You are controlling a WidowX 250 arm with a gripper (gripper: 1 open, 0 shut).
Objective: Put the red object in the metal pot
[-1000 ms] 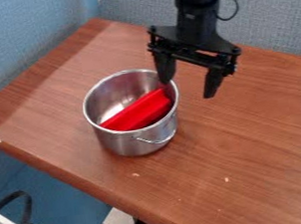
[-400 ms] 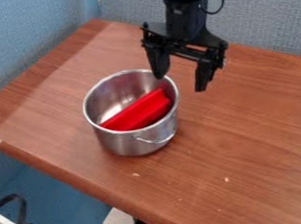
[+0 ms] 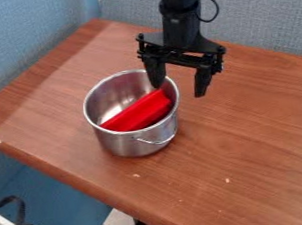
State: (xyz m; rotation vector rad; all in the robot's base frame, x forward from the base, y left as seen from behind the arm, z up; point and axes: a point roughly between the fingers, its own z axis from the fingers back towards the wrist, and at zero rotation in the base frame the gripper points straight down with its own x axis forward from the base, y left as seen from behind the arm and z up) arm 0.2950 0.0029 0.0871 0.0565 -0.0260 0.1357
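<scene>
You are seeing the metal pot [image 3: 125, 142] sitting upright on the wooden table [image 3: 223, 156], its open mouth facing up, presumably so things can drop straight in. The red object [image 3: 139, 112] is lying inside, leaning a little, probably because the round wall is propping it. Behind, your gripper [image 3: 178, 80] is hanging with fingers spread apart, likely having nothing left to carry.

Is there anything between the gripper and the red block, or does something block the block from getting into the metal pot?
Nothing visible keeps the red block from the metal pot; it already lies inside. Between it and the open gripper, only the pot's rim and wall appear to stand.
</scene>
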